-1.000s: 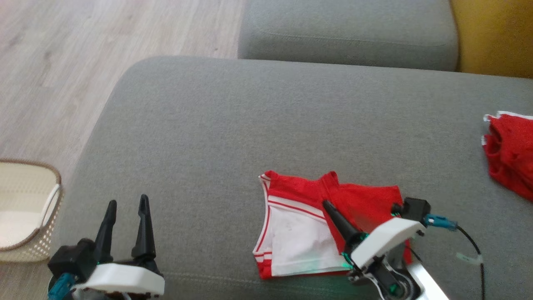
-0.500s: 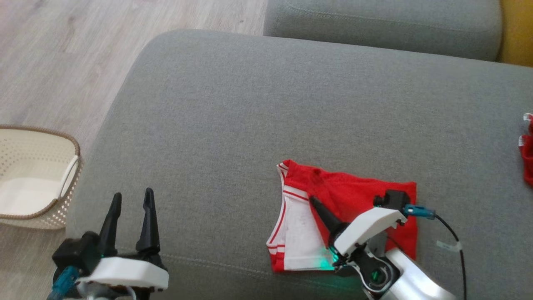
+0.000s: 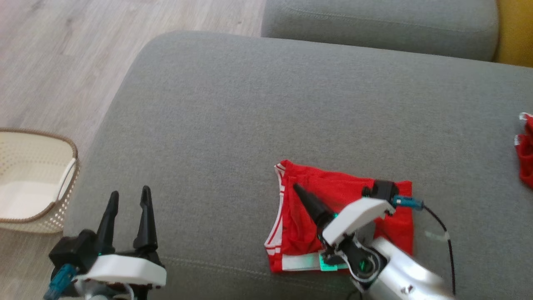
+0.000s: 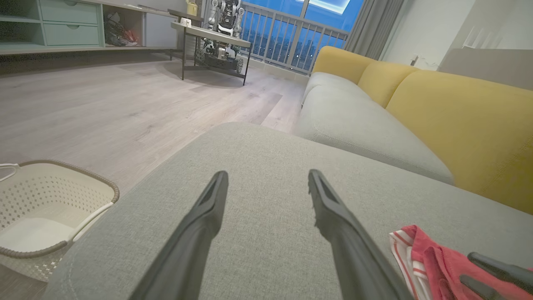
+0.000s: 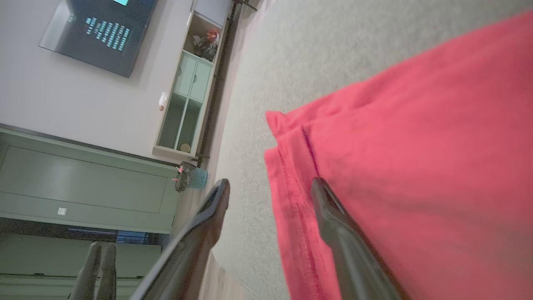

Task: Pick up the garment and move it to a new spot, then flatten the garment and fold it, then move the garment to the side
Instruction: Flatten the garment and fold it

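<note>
**A:** Where are we seeing the garment [image 3: 333, 183]?

**B:** We are seeing it lying on the big grey cushion [image 3: 250, 104], on the near side and a bit to the right. It is red, with white stripes down its left edge and a white band along its near edge.

**A:** What is our right arm doing?

**B:** It is reaching in from the near right corner. Its white wrist [image 3: 354, 214] is hanging over the near right part of the garment. The right claw [image 5: 270, 182] is pointing far and to the left, down low by the cloth.

**A:** Is that claw holding anything?

**B:** No. In the right wrist view we are seeing its two fingers spread apart. One finger [image 5: 333, 221] is lying over the red cloth. The other is sticking out past the garment's edge. Nothing is pinched between them. We cannot tell if the finger is touching the cloth.

**A:** And our left arm?

**B:** It is sitting at the near left, well apart from the garment. The left claw [image 3: 130, 191] is pointing to the far side over the cushion's near left part. Its fingers are spread wide, with nothing in between.

**A:** What else are we seeing?

**B:** A cream basket [image 3: 25, 166] is standing on the wooden floor [image 3: 62, 62], just left of the cushion. More red cloth [image 3: 525, 154] is lying at the cushion's right edge.
</note>
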